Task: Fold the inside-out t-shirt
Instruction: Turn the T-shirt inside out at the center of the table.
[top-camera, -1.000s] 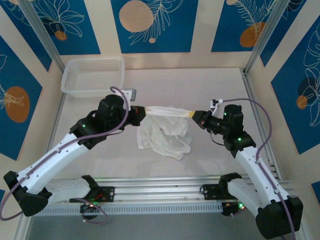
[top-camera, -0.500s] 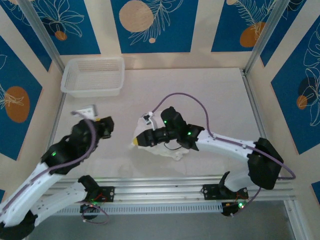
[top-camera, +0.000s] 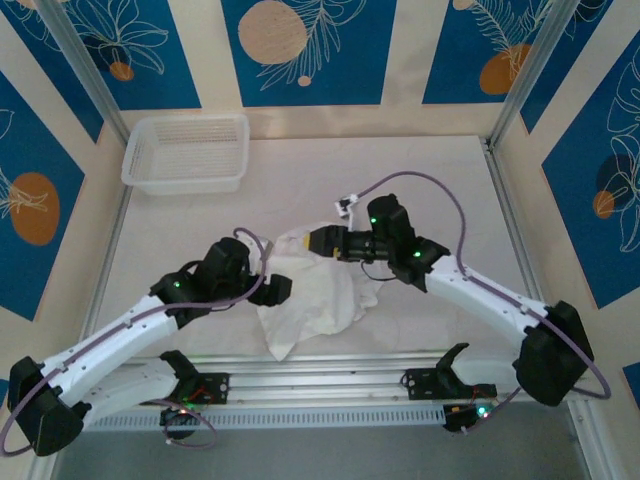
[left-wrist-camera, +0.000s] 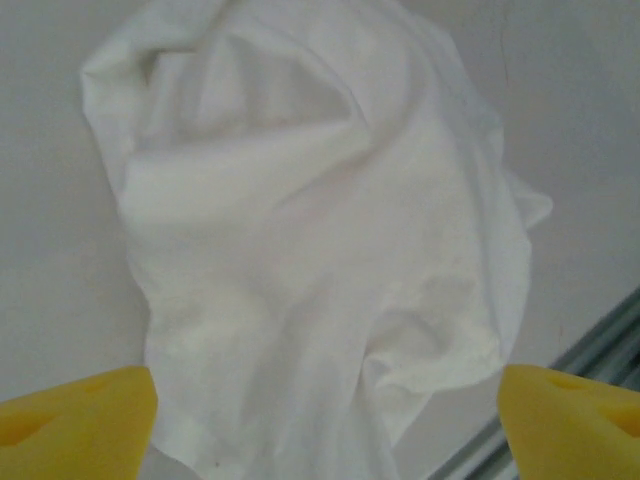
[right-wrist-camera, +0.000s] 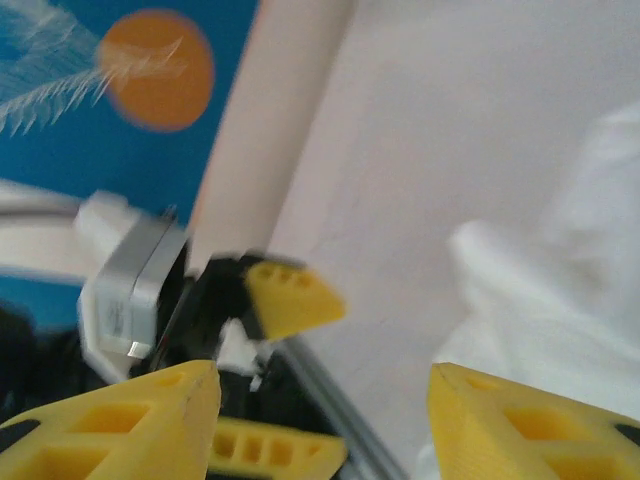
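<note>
Near the front edge of the table (top-camera: 450, 180), about midway along it, the inside-out t-shirt (top-camera: 315, 300) lies in a crumpled white heap, with no sleeve or collar to be made out. Left gripper (top-camera: 281, 290) at the heap's left side, well above the cloth. In its wrist view the two yellow fingers (left-wrist-camera: 75, 420) stand wide apart with the shirt spread beneath and nothing pinched. Right gripper (top-camera: 322, 242) at the heap's far edge, pointing left. Its wrist view is blurred, yet the fingers (right-wrist-camera: 530, 430) are plainly parted with nothing gripped, cloth off to the right side. White mesh basket (top-camera: 185, 150) sits at the far left corner, well apart from the shirt.
</note>
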